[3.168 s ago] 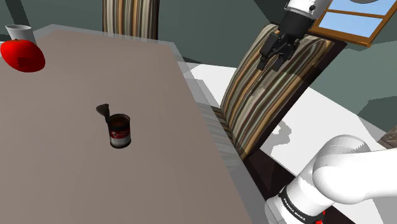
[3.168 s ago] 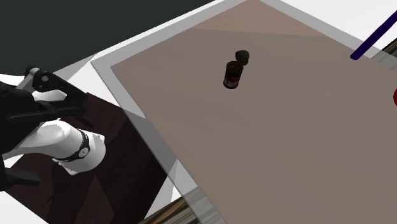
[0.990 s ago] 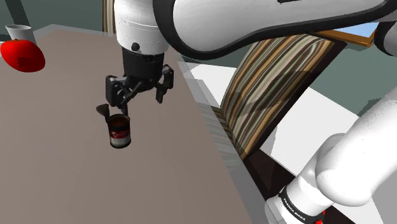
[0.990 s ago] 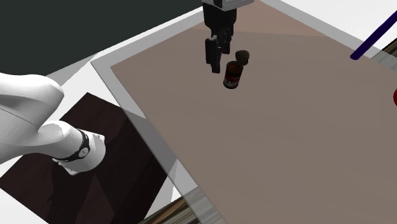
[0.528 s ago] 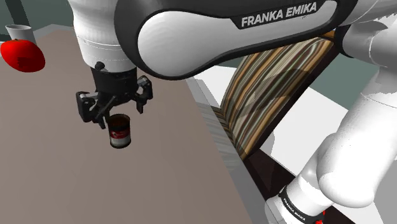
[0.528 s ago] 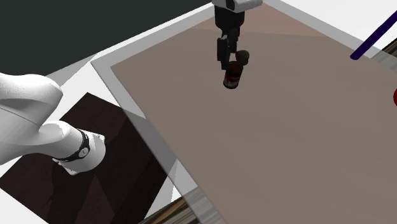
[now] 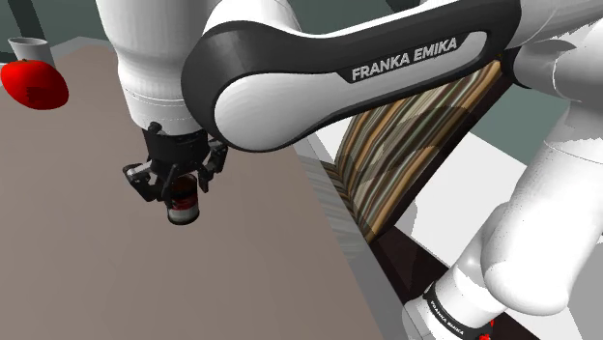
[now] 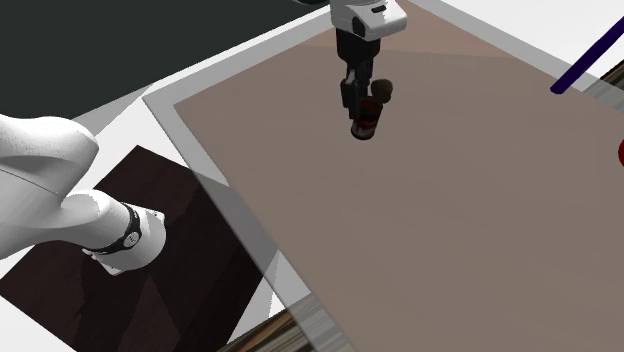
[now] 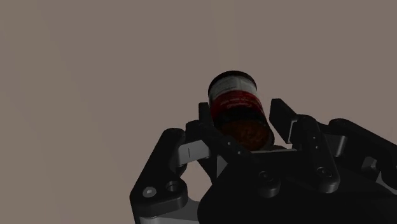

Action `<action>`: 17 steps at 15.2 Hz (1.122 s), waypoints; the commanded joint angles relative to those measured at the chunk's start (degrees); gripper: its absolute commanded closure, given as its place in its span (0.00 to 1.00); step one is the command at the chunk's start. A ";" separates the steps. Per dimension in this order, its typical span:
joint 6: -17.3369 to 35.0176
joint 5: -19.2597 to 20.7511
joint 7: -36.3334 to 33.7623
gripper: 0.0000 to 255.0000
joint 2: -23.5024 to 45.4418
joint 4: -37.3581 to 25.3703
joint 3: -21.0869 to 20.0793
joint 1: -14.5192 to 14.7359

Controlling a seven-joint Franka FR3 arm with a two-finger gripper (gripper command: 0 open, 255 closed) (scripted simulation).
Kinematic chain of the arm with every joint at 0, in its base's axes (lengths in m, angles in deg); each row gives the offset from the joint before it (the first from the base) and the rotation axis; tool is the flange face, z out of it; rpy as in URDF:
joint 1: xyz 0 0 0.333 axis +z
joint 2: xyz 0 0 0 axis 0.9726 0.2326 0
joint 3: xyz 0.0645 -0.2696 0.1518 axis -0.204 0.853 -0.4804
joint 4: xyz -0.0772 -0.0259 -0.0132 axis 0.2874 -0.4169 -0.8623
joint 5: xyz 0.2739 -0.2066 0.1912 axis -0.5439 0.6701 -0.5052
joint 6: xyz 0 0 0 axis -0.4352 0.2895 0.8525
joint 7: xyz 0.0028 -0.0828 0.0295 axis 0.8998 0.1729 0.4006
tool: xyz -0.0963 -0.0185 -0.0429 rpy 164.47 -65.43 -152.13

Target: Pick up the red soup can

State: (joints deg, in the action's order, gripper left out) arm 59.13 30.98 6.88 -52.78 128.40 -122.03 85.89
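The dark-red-labelled cylindrical soup can [image 7: 184, 207] stands upright on the brown table [image 7: 77, 280], in from its edge by the striped chair [image 7: 406, 155], as the black two-finger gripper [image 7: 176, 189] straddles it with fingers apart, apparently poised to close, then lift.

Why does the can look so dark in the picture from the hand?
Wrist view: the whole picture is dim, so the can reads dark red and the black tool shows little detail. Shoulder view: the light is brighter and the table looks an even pale brown. Second exterior view: a small dark object, not a shadow, stands on the table beside it.
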 commanded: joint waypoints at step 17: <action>-6.10 -1.77 2.19 1.00 -1.41 -5.38 -0.35 -0.09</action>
State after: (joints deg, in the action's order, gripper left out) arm 53.63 29.43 8.82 -53.97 123.48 -122.35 85.83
